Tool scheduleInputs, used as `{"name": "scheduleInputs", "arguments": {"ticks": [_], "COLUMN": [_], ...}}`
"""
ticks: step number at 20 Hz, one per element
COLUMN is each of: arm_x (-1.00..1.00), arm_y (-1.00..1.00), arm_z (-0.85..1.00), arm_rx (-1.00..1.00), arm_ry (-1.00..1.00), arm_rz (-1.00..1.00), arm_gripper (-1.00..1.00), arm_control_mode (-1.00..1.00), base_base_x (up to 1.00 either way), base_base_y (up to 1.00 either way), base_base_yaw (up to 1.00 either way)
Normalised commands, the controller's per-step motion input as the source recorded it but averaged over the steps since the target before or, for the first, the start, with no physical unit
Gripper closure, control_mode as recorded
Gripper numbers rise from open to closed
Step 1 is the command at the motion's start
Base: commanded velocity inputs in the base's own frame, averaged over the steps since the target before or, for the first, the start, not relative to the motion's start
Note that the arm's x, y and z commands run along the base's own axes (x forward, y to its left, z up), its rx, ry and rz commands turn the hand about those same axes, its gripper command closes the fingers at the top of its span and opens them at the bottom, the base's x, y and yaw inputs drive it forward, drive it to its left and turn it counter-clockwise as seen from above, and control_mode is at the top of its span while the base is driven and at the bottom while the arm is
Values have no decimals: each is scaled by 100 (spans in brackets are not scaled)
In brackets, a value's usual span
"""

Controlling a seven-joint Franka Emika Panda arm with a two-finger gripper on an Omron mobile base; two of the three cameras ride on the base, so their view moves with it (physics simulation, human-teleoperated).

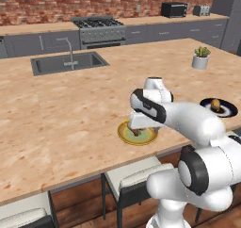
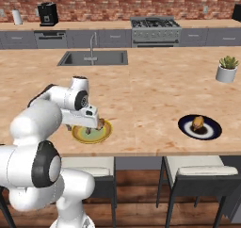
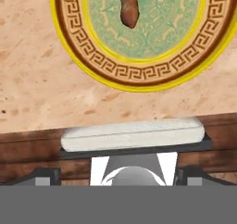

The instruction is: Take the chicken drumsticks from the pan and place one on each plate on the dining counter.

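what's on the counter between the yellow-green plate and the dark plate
Nothing: in the right base view, only bare dining counter lies between the yellow-green plate and the dark plate.

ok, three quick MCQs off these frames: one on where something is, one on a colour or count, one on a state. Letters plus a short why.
1. Where is the potted plant?
A. on the dining counter, beyond the dark plate
B. in the sink
C. on the stove

2. What colour is the rim of the plate under the gripper?
A. red
B. yellow
C. white

3. What is the state of the dark plate?
A. bare
B. upside down
C. has a drumstick on it

Answers:
1 A: the potted plant stands on the dining counter, farther from the robot than the dark plate.
2 B: the hand view shows a yellow outer ring on the yellow-green plate, which lies under the gripper.
3 C: a golden-brown drumstick lies on the dark plate's centre.
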Motion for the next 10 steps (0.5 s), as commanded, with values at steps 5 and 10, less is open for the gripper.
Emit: {"name": "scheduleInputs", "arguments": {"ticks": [5, 10], "arm_x": [-85, -81], "arm_y": [-8, -5], "arm_z": [28, 26], "arm_rx": [0, -1], "arm_ry": [-11, -16], "arm_rz": [-1, 0], "arm_gripper": [-100, -100], "arm_control_mode": [-100, -100], "base_base_x": [0, 0], "base_base_y": [0, 0], "base_base_yaw": [0, 0]}}
